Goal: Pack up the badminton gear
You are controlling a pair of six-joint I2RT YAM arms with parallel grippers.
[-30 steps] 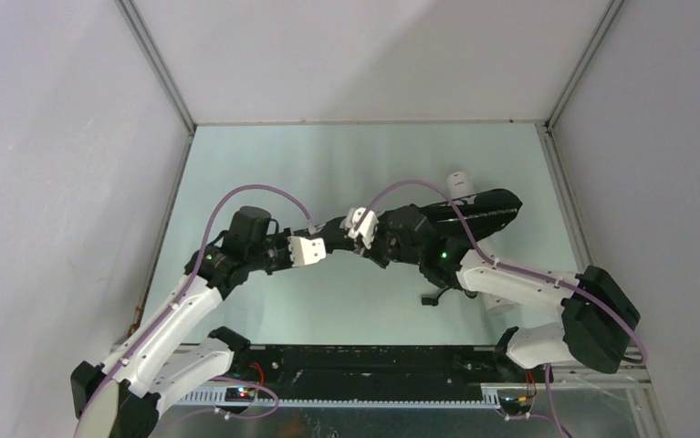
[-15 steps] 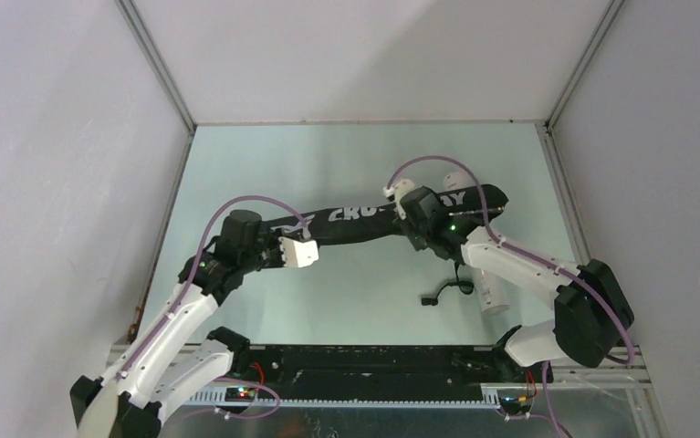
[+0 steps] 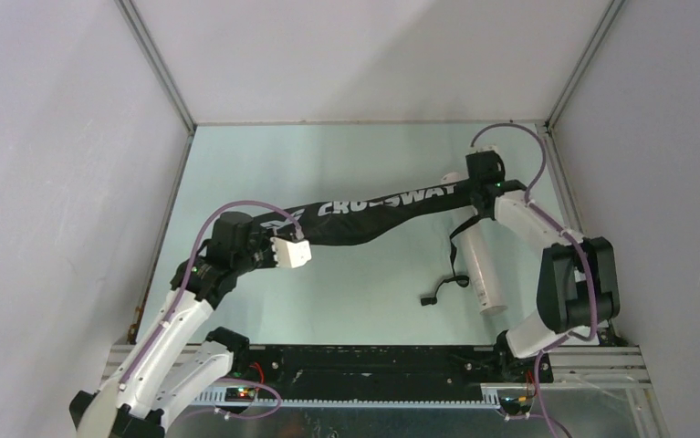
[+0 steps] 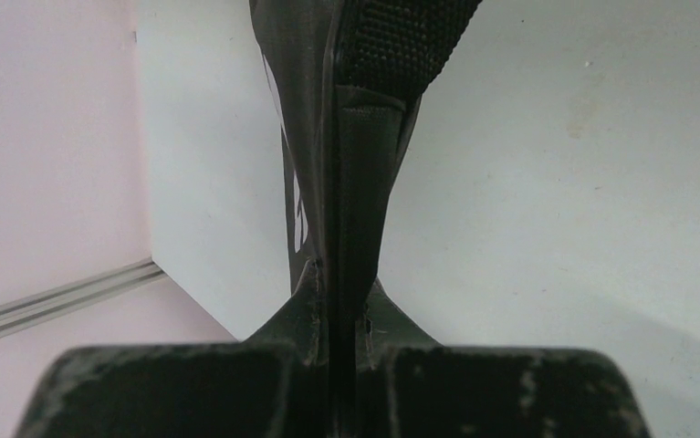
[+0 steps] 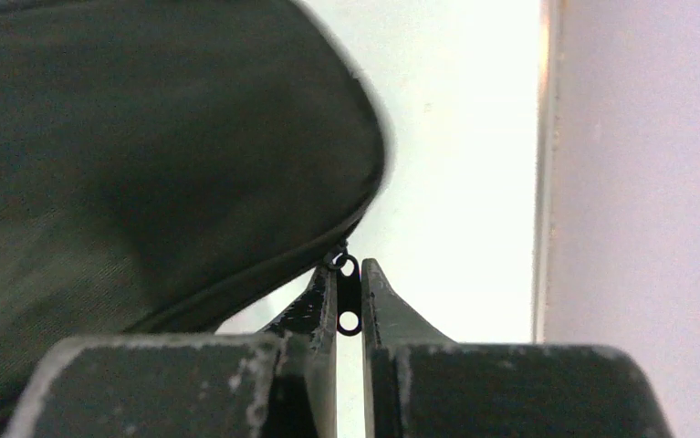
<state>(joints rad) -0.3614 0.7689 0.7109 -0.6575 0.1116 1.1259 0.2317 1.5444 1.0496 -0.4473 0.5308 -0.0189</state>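
1. Your left gripper [image 3: 289,253] is clamped on the near-left end of the bag [image 3: 378,212]. In the left wrist view the jaws are narrow and pinch a band of black webbing at the bag's end [image 4: 364,137].
2. Your right gripper [image 3: 483,185] is at the bag's far-right end. In the right wrist view its fingers [image 5: 314,306] are nearly together, squeezing the small metal zipper pull [image 5: 349,301] at the bag's curved edge [image 5: 145,164].
3. The bag hangs stretched between both grippers across the middle of the table [image 3: 328,155]. It sags a little in the middle, with the white "CROSSWAY" lettering facing up.
4. The white tube [image 3: 483,269] lies on the table at the right. Its far end passes under the bag's right end.
5. A black strap [image 3: 430,298] trails from the bag near the right gripper down onto the table, just left of the tube.
6. You can't tell what is inside the bag.
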